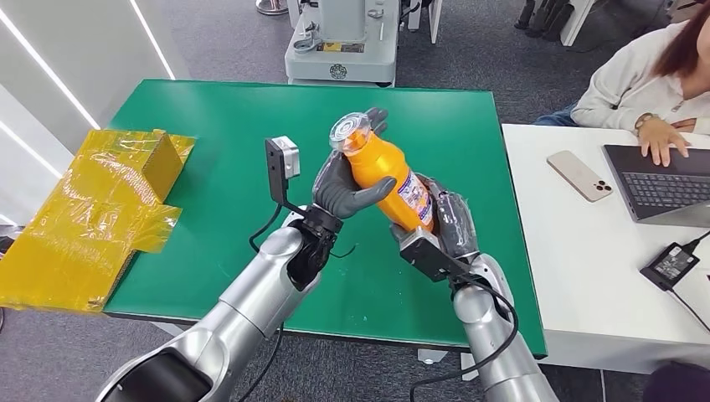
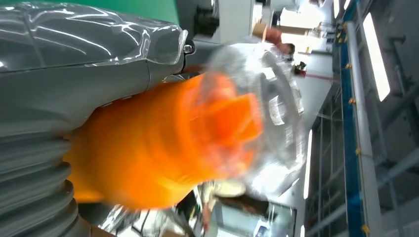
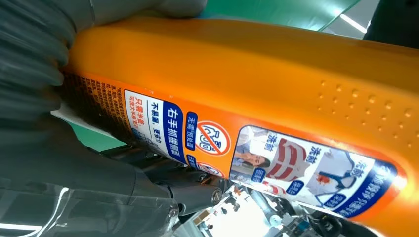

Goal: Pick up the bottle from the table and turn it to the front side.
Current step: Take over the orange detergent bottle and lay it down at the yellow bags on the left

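An orange bottle [image 1: 385, 172] with a clear cap [image 1: 350, 131] and a blue-and-white label hangs tilted above the green table [image 1: 209, 126], cap toward the far side. My left hand [image 1: 343, 188] grips its upper body just under the cap. Around its lower end closes my right hand [image 1: 448, 222]. The left wrist view has the blurred orange bottle [image 2: 158, 153] and clear cap [image 2: 267, 113] against my left hand [image 2: 64, 89]. Up close in the right wrist view, the bottle's label [image 3: 316, 173] faces the camera, beside my right hand [image 3: 44, 123].
A yellow film-wrapped box [image 1: 100, 209] lies at the table's left edge. A white table [image 1: 586, 276] to the right carries a phone [image 1: 579, 175], a laptop [image 1: 661, 180] and a black adapter [image 1: 670, 264]; a person [image 1: 645, 75] sits there. A grey machine base [image 1: 339, 42] stands beyond.
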You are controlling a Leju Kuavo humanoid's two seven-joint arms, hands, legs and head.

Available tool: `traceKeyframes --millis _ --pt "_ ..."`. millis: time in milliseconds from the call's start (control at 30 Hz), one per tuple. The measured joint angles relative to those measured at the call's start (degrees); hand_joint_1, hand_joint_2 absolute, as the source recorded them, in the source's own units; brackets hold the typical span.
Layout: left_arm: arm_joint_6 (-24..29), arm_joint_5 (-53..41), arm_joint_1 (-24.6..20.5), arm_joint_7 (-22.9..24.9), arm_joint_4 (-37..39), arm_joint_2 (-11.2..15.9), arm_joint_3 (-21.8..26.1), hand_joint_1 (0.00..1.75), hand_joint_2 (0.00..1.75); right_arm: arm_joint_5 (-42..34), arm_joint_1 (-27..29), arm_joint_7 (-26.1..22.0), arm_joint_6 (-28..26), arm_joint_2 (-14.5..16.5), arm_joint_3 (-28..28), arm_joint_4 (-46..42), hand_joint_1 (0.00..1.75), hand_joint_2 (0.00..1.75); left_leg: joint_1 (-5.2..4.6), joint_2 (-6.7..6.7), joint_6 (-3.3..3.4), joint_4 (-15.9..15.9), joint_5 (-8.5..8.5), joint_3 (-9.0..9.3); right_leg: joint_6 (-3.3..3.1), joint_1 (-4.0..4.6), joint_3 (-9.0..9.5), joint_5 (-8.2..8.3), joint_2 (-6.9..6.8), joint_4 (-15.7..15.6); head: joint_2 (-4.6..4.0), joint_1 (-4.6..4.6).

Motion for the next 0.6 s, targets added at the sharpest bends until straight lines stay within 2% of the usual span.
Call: traceKeyframes --millis 167,300,467,600 --pt "3.38 -2.14 -1.34 -0.83 1.17 2.59 0.16 0.00 1.75 0.69 0.67 0.18 0.17 0.00 0.54 -0.37 1.72 1.75 0.01 -0.01 0.00 -0.01 0.00 0.00 0.00 0.00 0.00 0.00 -0.01 0.02 0.00 -0.01" --pt "3.84 -3.09 -1.43 -1.82 2.00 3.60 0.43 1.75 1.75 0.61 0.70 0.12 0.19 0.00 0.84 0.27 1.71 1.75 0.00 -0.03 -0.01 -0.01 0.01 -0.01 0.00 0.00 0.01 0.00 -0.02 0.03 0.00 0.01" --pt "3.17 -2.76 -1.43 -1.92 2.44 3.78 0.60 1.75 1.75 -0.02 0.48 0.09 0.23 0.00 0.89 0.94 1.70 1.75 -0.01 -0.05 0.00 0.00 0.01 -0.04 0.00 0.00 0.01 0.00 -0.05 0.03 0.00 0.01" --pt "-1.20 0.82 -1.21 0.47 2.44 3.58 1.72 1.75 1.75 -0.52 0.12 0.06 0.14 0.00 0.89 1.41 1.71 1.75 -0.01 -0.05 0.00 0.01 0.00 -0.05 0.00 0.00 0.01 0.00 -0.04 0.03 0.00 0.01"
